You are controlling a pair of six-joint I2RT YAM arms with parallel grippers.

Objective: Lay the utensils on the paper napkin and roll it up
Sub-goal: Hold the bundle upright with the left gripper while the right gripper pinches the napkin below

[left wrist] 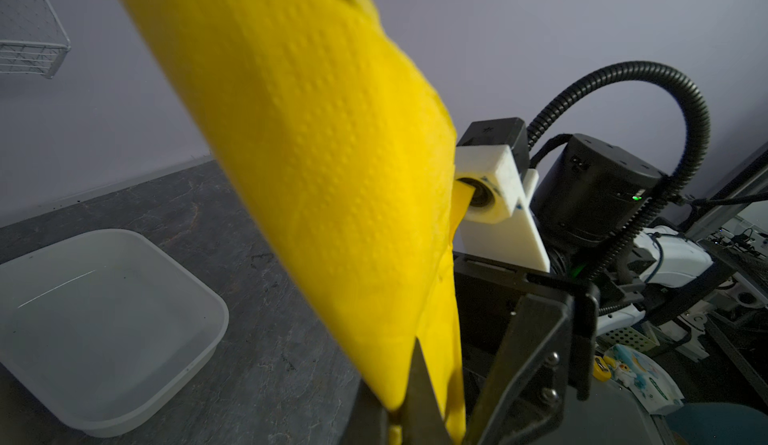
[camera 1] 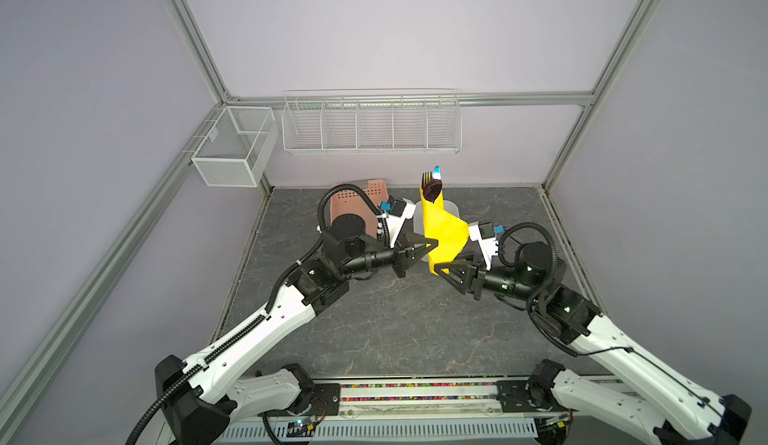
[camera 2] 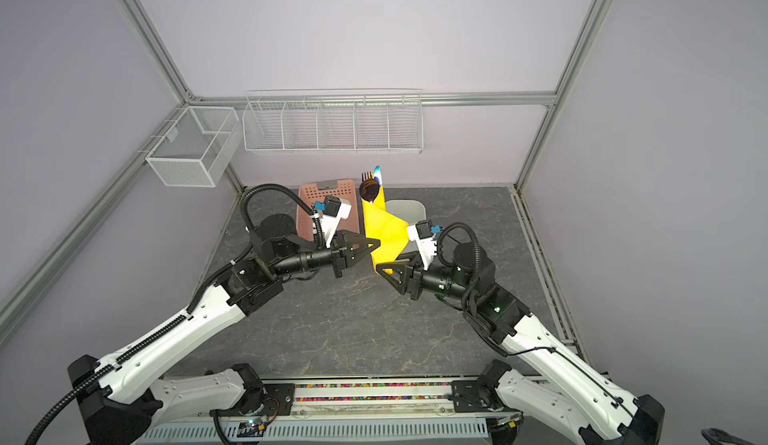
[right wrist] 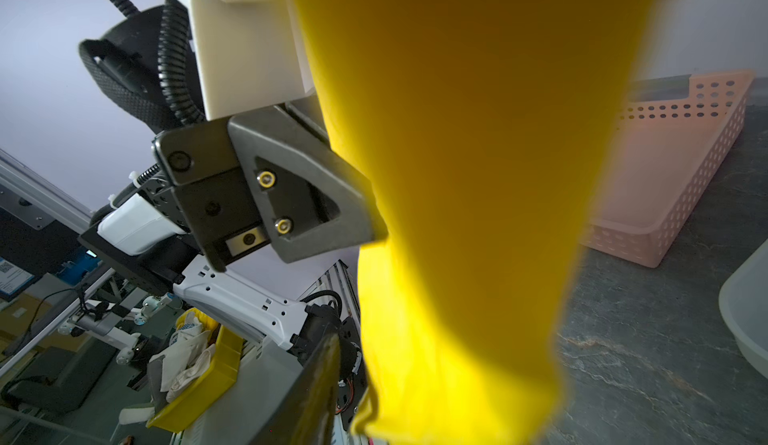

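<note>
Bright yellow paper napkin (left wrist: 332, 173), closest to both wrist lenses: rolled, held up steeply between the arms. Left gripper (camera 1: 434, 243) is clamped tight on its middle. Right gripper (camera 1: 440, 273) straddles its lower end, jaws partly closed, grip not discernible. Dark utensils (camera 1: 432, 188) with a blue glint (fork tines, spoon bowl, knife tip) poke from the roll's top, seen in both top views only. Left wrist view: white oblong plastic tub (left wrist: 199, 297). Right wrist view: pink perforated basket (right wrist: 685, 173). Dark grey marbled counter (camera 1: 395, 330); lilac walls; white wire rack (camera 1: 370, 123).
</note>
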